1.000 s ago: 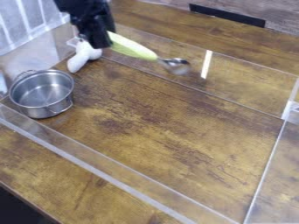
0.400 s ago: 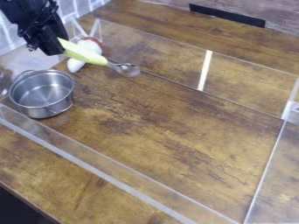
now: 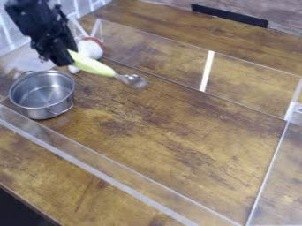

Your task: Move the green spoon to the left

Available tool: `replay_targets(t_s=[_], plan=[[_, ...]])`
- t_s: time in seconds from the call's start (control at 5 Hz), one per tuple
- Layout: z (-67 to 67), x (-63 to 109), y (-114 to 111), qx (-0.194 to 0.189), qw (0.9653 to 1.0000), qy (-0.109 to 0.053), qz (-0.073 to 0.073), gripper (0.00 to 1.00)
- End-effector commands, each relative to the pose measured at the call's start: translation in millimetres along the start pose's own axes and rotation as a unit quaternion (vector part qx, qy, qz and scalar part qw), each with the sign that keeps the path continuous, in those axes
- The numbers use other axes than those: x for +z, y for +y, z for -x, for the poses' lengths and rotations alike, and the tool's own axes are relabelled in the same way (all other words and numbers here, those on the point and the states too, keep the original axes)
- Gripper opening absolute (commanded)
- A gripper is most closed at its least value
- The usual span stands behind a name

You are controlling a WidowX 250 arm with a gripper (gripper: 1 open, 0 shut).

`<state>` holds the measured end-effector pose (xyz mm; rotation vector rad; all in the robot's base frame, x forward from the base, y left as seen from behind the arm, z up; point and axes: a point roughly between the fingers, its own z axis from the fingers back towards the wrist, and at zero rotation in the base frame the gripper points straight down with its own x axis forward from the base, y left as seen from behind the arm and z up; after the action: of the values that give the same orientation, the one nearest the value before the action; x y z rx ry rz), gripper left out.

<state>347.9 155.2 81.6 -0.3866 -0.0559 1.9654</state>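
The green spoon [image 3: 94,65] has a thick yellow-green handle and a shiny metal bowl [image 3: 134,81]. It slants down to the right at the back left of the table, its bowl end low over the wood or touching it. My black gripper [image 3: 67,58] is shut on the handle's upper left end and comes down from the top left corner. The arm hides the very tip of the handle.
A round steel bowl [image 3: 41,94] stands just in front of the gripper at the left. A white toy with a reddish-brown end lies right behind the spoon. Clear acrylic walls [image 3: 207,71] fence the wooden table [image 3: 177,132].
The gripper has carried the spoon from the back middle to the left and lowered it toward the table. It now hangs just behind the steel bowl.
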Motion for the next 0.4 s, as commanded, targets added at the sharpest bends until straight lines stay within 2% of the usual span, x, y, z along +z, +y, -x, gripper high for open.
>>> replay_targets(t_s=[0.0,0.2], plan=[[17.4,13.2,-22,-0.045,0.9986,0.009,0.025,0.00],[24.3,-1.4,-24,-0.041,0.9989,0.006,0.022,0.00]])
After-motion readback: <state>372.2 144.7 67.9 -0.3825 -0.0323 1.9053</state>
